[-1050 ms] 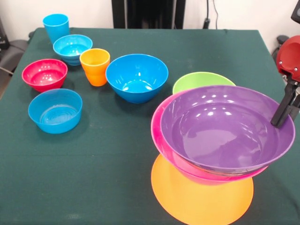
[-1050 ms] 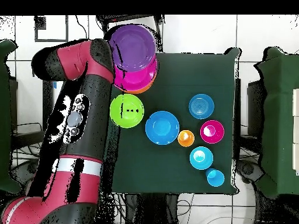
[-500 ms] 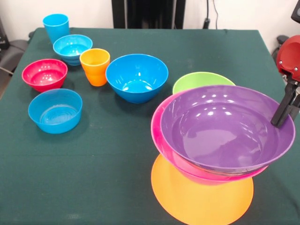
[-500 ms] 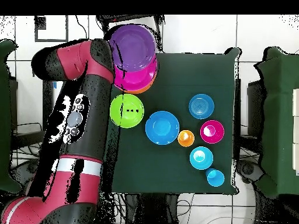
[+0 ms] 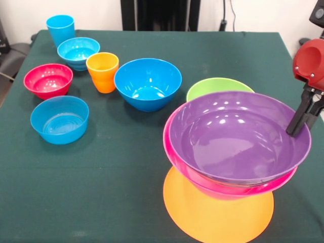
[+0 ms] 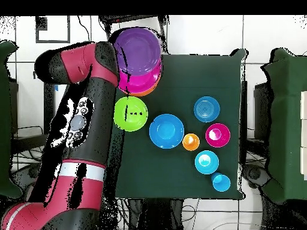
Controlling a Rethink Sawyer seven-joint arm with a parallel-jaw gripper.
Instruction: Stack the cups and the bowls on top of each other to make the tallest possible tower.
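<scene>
Presently the gripper (image 5: 297, 124) is clamped on the right rim of the purple bowl (image 5: 238, 139), which hangs tilted over the pink bowl (image 5: 174, 152) and the orange plate (image 5: 217, 212). The bowl's body extends leftward from the gripper. The green bowl (image 5: 217, 86) sits just behind, on the table (image 5: 121, 177).

This looks like a robotics lab or test room. A red and black robot arm (image 6: 84, 126) reaches over a worktop (image 5: 152, 147) covered in dark green cloth, with a white tiled floor (image 6: 198, 36) around it and cables (image 5: 226, 15) hanging down a plain pale wall (image 5: 253, 15). What may be chairs (image 6: 286, 120) stand beside the worktop, though they are hard to make out.
</scene>
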